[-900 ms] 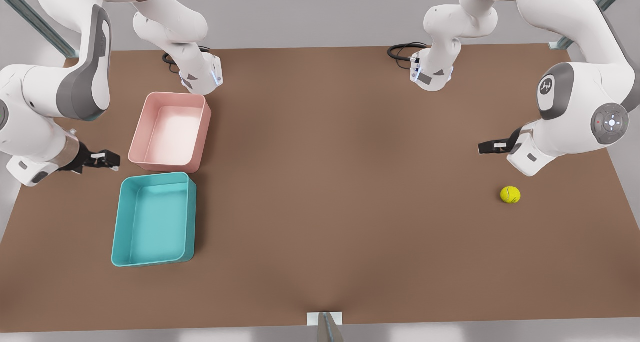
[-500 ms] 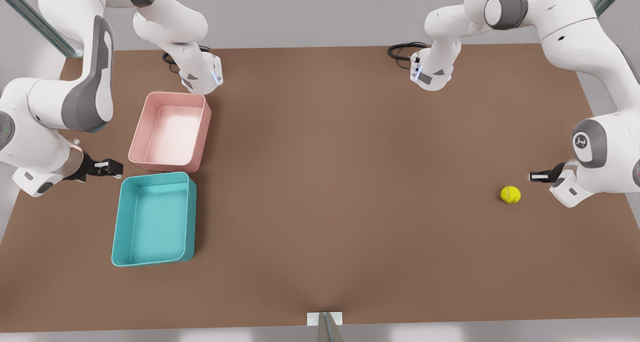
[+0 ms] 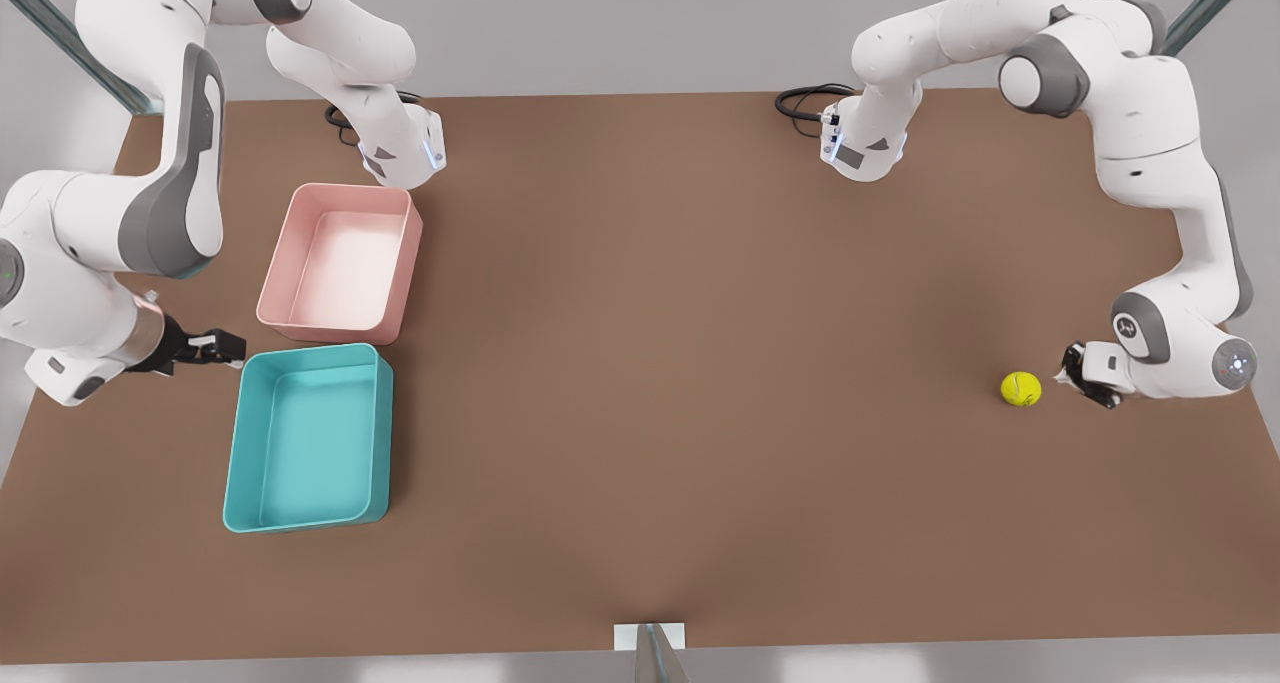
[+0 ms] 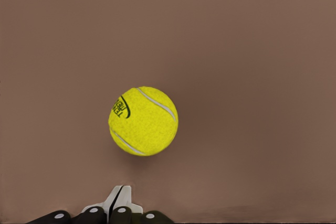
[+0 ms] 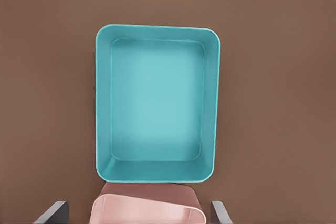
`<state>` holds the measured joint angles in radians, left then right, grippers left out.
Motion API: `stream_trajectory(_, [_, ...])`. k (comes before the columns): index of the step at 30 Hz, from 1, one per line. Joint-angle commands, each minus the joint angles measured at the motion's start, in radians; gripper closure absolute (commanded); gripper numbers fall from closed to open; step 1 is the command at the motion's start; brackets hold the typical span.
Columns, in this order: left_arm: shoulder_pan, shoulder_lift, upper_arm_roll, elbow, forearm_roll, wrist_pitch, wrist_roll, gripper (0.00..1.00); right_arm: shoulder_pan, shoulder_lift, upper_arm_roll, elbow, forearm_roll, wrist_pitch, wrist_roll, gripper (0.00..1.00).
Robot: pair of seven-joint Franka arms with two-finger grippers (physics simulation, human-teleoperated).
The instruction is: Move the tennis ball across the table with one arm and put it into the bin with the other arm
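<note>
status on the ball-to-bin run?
Done: nothing moved yet. The tennis ball sits on the table at the front view's right, the teal bin is empty.
In hand: the left gripper, fingers shut, sits low beside the ball, apparently lined up to push it.
Left: move the ball across, then the right gripper, open beside the bin and pink tub, puts it in.

You've got a yellow-green tennis ball [image 4: 143,121] with a white curved seam and black lettering on the matte brown table [image 3: 680,363], a teal bin [image 3: 240,483] next to a pale pink tub [image 3: 405,263], and white arms [image 3: 1150,143] with grey joint covers and black grippers.
</note>
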<state>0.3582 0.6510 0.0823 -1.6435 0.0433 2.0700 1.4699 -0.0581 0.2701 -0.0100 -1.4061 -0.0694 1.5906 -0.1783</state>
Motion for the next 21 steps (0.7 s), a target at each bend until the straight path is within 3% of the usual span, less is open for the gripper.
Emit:
stream_trajectory(1, [0.007,-0.001,0.007,-0.005,0.018,0.16,0.923,0.79,0.0,0.001,0.001,0.001,0.002,0.002,-0.017,0.0])
stream_trajectory(3, [0.005,-0.004,0.013,-0.009,0.018,0.163,0.846,0.79,0.0,0.003,0.001,0.001,0.003,0.003,-0.017,0.0])
stream_trajectory(4, [0.001,-0.027,0.013,-0.091,0.03,0.277,0.846,0.79,0.0,0.003,0.001,0.001,0.003,0.002,-0.015,0.0])
stream_trajectory(21, [0.004,0.007,0.036,-0.151,0.075,0.306,0.816,0.79,0.0,0.008,-0.001,-0.004,0.017,-0.003,-0.017,0.0])
